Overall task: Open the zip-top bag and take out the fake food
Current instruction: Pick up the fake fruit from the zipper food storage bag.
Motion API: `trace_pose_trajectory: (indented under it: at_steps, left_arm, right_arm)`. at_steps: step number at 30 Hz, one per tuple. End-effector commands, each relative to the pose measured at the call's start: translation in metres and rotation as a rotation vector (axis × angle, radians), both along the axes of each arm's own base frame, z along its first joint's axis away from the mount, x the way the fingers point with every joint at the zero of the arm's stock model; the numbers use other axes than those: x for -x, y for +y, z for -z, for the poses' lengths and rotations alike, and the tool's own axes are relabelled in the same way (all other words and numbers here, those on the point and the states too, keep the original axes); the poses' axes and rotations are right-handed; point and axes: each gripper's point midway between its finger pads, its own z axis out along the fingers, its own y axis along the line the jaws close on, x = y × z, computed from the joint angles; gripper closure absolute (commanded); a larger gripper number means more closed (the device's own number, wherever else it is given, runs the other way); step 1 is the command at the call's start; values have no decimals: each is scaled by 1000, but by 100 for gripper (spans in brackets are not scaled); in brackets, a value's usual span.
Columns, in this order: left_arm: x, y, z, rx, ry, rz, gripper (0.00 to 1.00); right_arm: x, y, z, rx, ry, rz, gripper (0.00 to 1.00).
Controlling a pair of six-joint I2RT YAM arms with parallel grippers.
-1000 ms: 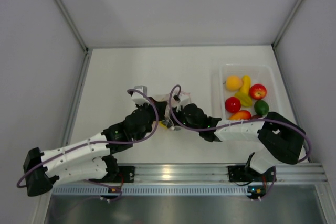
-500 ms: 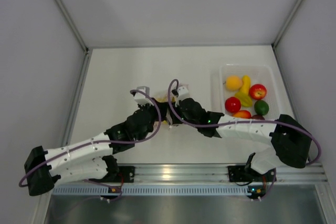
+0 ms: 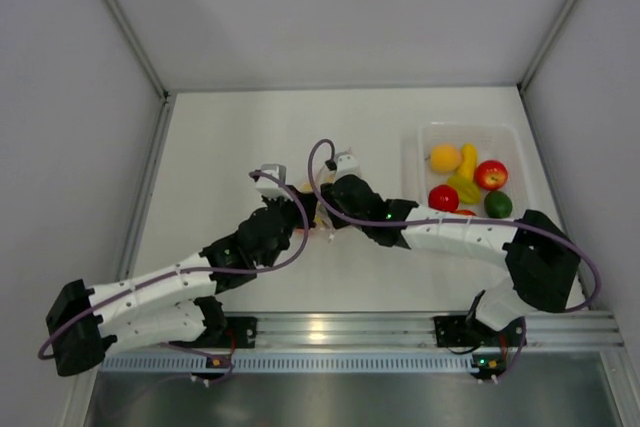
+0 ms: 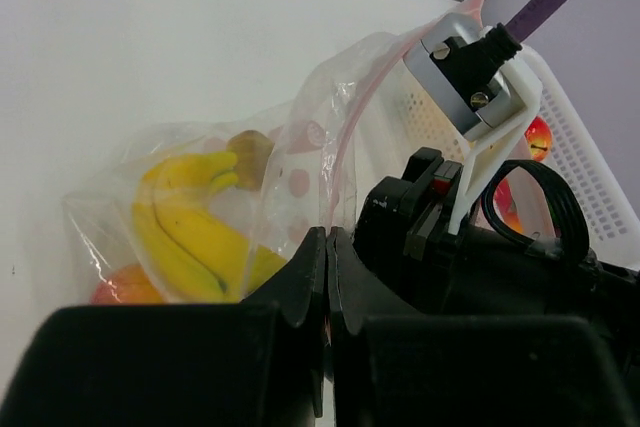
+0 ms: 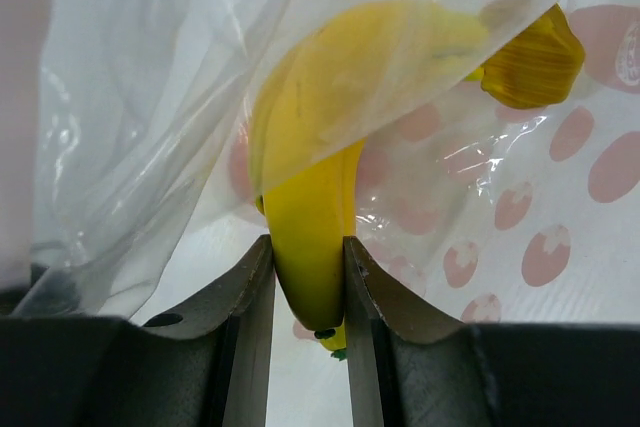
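Note:
The zip-top bag [image 4: 300,162] is clear plastic printed with pink spots, and its mouth is raised. My left gripper [image 4: 328,239] is shut on its pink edge. Inside the bag lie yellow bananas [image 4: 185,232], an orange-red piece [image 4: 125,289] and a brownish piece [image 4: 250,152]. My right gripper [image 5: 308,252] reaches into the bag and is shut on the tip of a banana [image 5: 315,197], with bag film [image 5: 140,107] draped over it. From above, both grippers meet at the bag [image 3: 308,190] in the middle of the table.
A white basket [image 3: 425,133] at the right holds fake food: an orange [image 3: 445,158], a yellow piece [image 3: 466,179], a red apple [image 3: 490,175], a tomato [image 3: 443,198] and a lime [image 3: 497,204]. Grey walls enclose the table. The right arm's forearm [image 3: 460,235] runs just in front of the basket.
My right arm has swung away from me, pushing its gripper further into the bag. The left gripper has stayed shut on the bag's edge, shifting only slightly.

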Motion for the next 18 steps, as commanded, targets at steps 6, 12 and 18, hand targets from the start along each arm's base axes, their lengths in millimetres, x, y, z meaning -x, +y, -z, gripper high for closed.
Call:
trace_pose_trajectory:
  at_steps: [6,12,18]
  left_arm:
    - [37,-50,-21,151,-21,290,100]
    - [35,-51,-23,156,-34,283,100]
    - [23,-38,-17,157,-27,181,100]
  right_arm:
    - [-38,-4,-12,-76,-55,223,100]
    - [-35,-14,-15,-118,6,237,100]
    - [-30,-34,-15,-100,-11,232,100]
